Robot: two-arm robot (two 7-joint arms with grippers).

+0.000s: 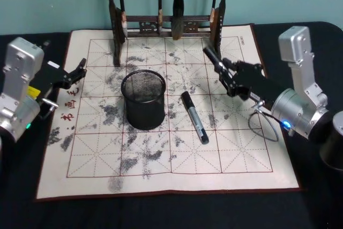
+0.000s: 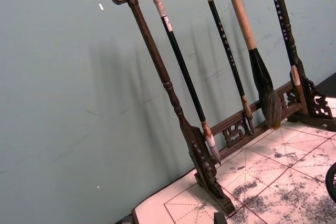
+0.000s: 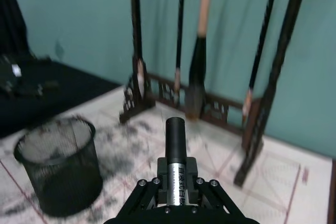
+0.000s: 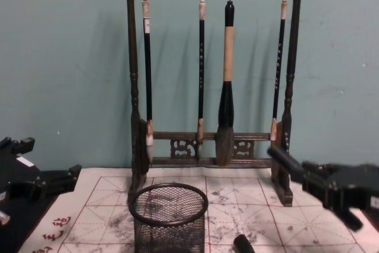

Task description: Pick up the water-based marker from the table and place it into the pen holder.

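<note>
Water-based marker point(image 3: 176, 148), black-capped with a silver labelled barrel, pinched between fingers of right gripper point(image 3: 176, 183). Held near level above ink-stained paper mat point(image 1: 241, 154), right of round black wire-mesh pen holder point(image 1: 144, 115). Likely carrying step; next calls for swinging over rim, tipping down, releasing. Similar black marker point(image 1: 194, 117) flat beside holder. Left gripper point(image 1: 77, 72) parked at mat's left edge.

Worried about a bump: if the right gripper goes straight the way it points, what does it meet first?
Likely the brush rack, near its big hanging brush; the marker in the right gripper points there. Depth is unclear.
</note>
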